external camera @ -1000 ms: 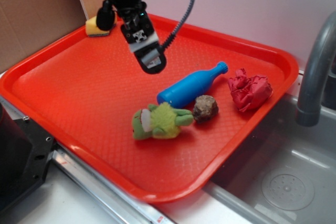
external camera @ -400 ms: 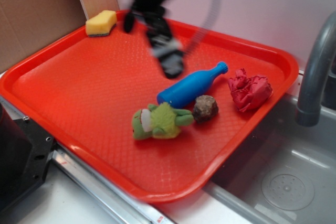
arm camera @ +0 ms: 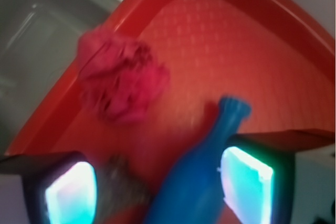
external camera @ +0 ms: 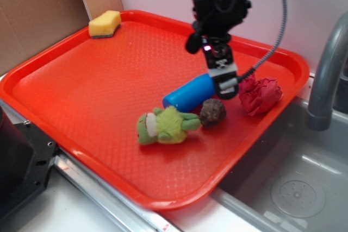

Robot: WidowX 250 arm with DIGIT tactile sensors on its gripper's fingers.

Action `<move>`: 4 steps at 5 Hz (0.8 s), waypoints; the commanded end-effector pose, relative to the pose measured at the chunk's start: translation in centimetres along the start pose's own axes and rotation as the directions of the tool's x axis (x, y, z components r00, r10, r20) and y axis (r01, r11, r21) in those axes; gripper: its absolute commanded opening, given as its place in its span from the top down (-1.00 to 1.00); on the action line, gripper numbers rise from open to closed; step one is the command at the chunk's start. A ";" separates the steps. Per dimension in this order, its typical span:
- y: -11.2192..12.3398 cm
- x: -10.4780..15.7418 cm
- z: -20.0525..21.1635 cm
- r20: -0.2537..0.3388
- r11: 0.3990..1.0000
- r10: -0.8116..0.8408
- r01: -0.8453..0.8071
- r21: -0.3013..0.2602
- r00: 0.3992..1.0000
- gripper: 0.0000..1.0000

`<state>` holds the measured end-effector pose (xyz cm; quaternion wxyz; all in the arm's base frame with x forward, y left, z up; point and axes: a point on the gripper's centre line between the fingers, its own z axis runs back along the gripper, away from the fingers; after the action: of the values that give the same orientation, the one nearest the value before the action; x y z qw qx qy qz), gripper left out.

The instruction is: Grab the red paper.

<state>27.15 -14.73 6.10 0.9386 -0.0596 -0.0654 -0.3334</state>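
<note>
The red paper (external camera: 260, 95), a crumpled dark red ball, lies at the right edge of the red tray (external camera: 81, 74); in the wrist view the paper (arm camera: 122, 80) sits ahead and to the left. My gripper (external camera: 224, 82) hangs over the neck of the blue bottle (external camera: 189, 93), just left of the paper, not touching it. In the wrist view the gripper (arm camera: 157, 187) is open and empty, its lit pads (arm camera: 247, 179) wide apart, with the bottle (arm camera: 202, 166) and the brown rock (arm camera: 123, 182) below between them.
A green plush frog (external camera: 163, 125) and the brown rock (external camera: 212, 112) lie near the bottle. A yellow sponge (external camera: 105, 23) sits in the tray's far left corner. A grey faucet (external camera: 326, 74) and a sink (external camera: 293, 188) are to the right.
My gripper has moved from over the tray's middle a short way right and down, now over the blue bottle next to the red paper. The objects have not moved.
</note>
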 end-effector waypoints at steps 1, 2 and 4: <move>-2.6 0.1 0.7 0.128 0.995 -0.099 0.100 -0.006 0.987 -1.00; -3.6 0.9 -0.6 0.120 0.989 -0.143 0.145 -0.009 0.982 -1.00; -1.9 3.2 -2.0 0.113 0.990 -0.141 0.140 0.017 0.984 -1.00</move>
<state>28.55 -17.73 3.31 0.9143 -0.0684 -0.1019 -0.3859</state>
